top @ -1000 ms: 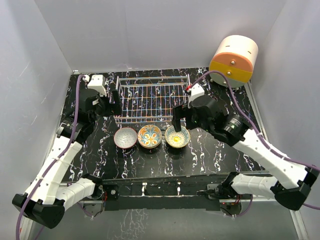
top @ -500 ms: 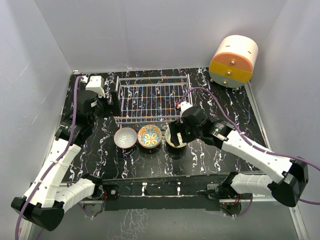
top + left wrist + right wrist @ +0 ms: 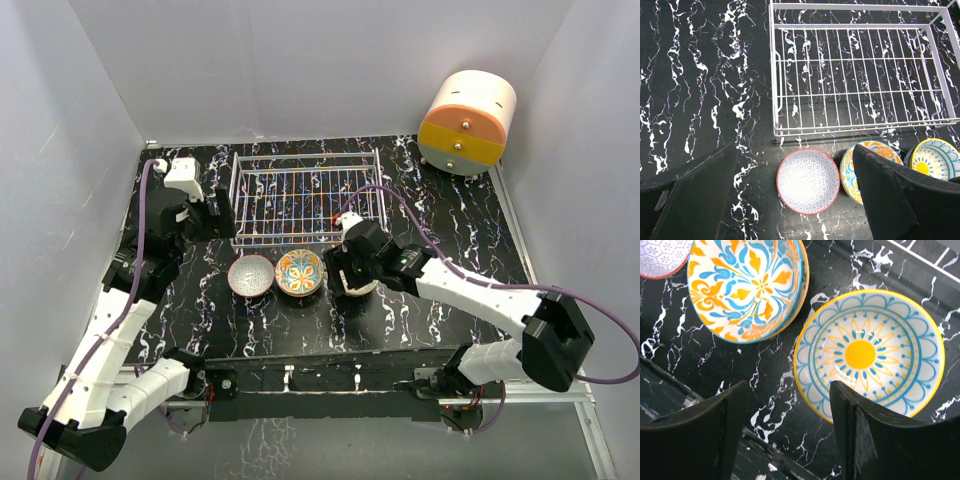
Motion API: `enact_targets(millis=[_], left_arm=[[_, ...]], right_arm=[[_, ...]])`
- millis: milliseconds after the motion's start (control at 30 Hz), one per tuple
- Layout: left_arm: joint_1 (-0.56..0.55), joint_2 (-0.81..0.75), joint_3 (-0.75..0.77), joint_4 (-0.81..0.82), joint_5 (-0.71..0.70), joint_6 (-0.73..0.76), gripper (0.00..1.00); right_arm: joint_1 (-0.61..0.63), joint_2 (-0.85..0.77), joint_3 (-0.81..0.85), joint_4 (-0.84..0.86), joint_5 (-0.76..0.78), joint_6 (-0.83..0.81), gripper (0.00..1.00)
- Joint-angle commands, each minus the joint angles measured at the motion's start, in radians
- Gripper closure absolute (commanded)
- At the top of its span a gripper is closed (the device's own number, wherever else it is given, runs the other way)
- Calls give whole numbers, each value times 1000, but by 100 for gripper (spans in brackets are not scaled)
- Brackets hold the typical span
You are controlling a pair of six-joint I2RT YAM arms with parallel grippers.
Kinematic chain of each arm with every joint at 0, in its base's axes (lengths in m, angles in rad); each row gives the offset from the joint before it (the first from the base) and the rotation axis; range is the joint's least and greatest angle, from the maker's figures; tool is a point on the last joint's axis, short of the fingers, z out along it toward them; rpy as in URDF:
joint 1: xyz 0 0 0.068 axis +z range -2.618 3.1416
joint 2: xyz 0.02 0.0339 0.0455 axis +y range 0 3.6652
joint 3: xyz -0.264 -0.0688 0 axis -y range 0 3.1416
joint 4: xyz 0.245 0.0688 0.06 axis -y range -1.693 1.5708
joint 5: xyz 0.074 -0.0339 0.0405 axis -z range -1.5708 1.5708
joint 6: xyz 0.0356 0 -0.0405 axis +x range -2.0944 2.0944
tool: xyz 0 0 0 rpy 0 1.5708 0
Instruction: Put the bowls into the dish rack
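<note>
Moved: the right tool [image 3: 347, 272] has come down from the front right corner of the dish rack [image 3: 300, 195] onto the yellow-cream bowl [image 3: 364, 288], with its jaws narrower than a second ago. The bowls lie where they did.
Top view, bowls: three sit in a row on the bench [image 3: 400, 320] just in front of the dish rack, all outside it. They are the grey bowl [image 3: 251, 275], the orange-and-blue bowl [image 3: 299, 272], and the yellow-cream bowl, which is largely hidden under the right tool.
Top view, left tool [image 3: 222, 215]: hangs at the dish rack's left end.
Left wrist view: the jaws are spread wide and grip nothing. The grey bowl lies in the gap between them, before the dish rack's front rail.
Right wrist view: the jaws are partly open and straddle the yellow-cream bowl's near rim. One finger is over the bowl. The other is over bare bench beside the orange-and-blue bowl, clear of the rim, so nothing is clamped.
</note>
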Motion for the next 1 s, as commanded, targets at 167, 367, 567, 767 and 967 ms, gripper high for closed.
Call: enact_targets(millis=[167,367,567,767,967], left_arm=[[-5,-33,15,-51,-30,21,3],[-4,-40,7,-57,-40,26,3],[-4,-42,0,-56,-41,27,3],[-4,-44,14,-65,-39,29,3],[-4,-57,16,-71,-47,34,3]], right_arm=[[6,86,18,126,93,-14,45],[8,119,16,136,93,-12,46],[9,141,13,139,128,-15,46],[12,185,14,152,142,-9,51],[16,188,23,181,159,4,56]])
